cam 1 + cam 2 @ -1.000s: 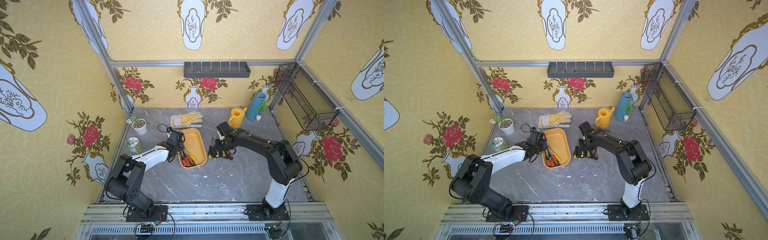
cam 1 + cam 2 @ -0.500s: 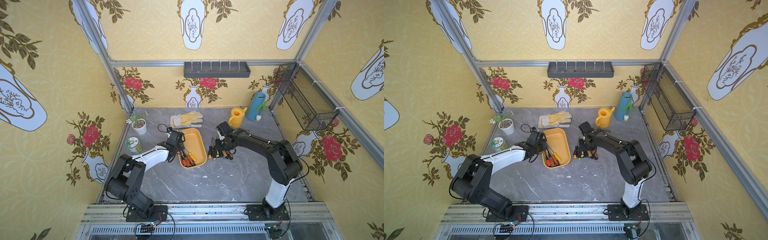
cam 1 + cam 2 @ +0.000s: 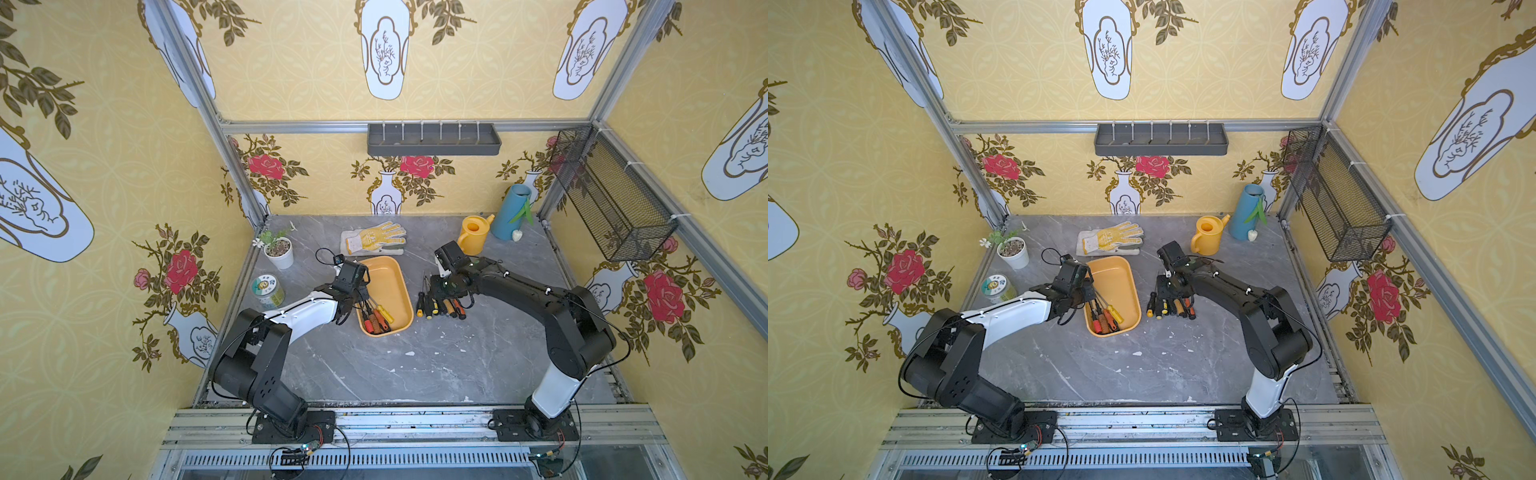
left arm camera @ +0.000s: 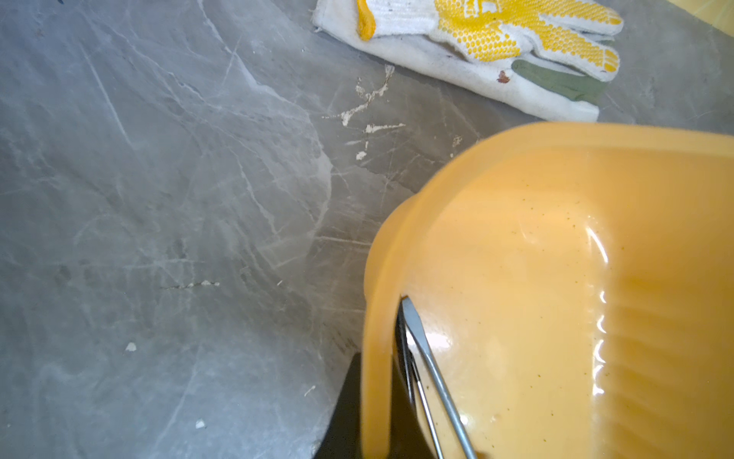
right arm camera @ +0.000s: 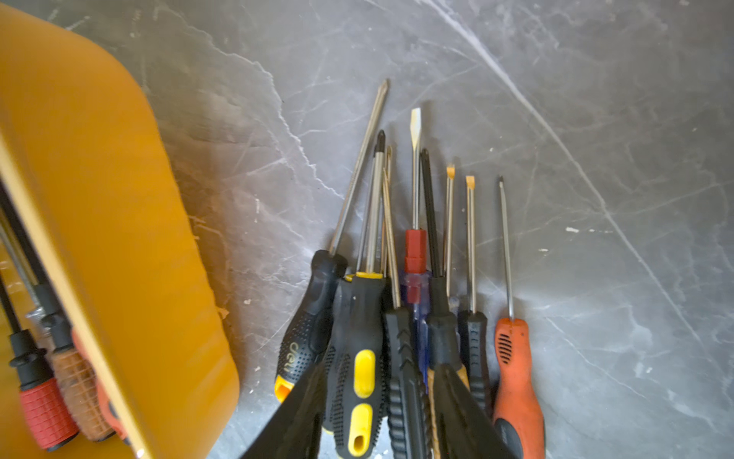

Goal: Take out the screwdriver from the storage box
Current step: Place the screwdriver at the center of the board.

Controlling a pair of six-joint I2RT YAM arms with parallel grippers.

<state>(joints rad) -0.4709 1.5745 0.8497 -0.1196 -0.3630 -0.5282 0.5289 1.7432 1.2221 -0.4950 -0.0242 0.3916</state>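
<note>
**A:** Yellow floral walls [image 3: 104, 166], grey marble table [image 3: 415, 374]. We note the storage box [image 3: 384, 274] mid-table, long sides running back edge to front edge. About four screwdrivers [image 3: 376, 318] lie bunched at its front end, handles frontward.

**B:** We judge the left gripper [image 3: 357, 298] pinched together on the box wall facing the table's left edge. If that arm shifts, the box tips or drags, and the shafts leaning there slide.

**A:** On the right gripper [image 5: 379, 381] the jaws stand apart, astride handles in the laid-out row [image 3: 440, 307] just beside the box. A crooked lift could snag one and scatter the rest.

**B:** Other containers: the white pot [image 3: 279, 255] holds a plant [image 3: 272, 237], and the blue vase [image 3: 513, 212] holds a sprig [image 3: 524, 210]. For the wall tray [image 3: 432, 145] and mesh basket [image 3: 615, 199], we cannot tell the contents.
</note>
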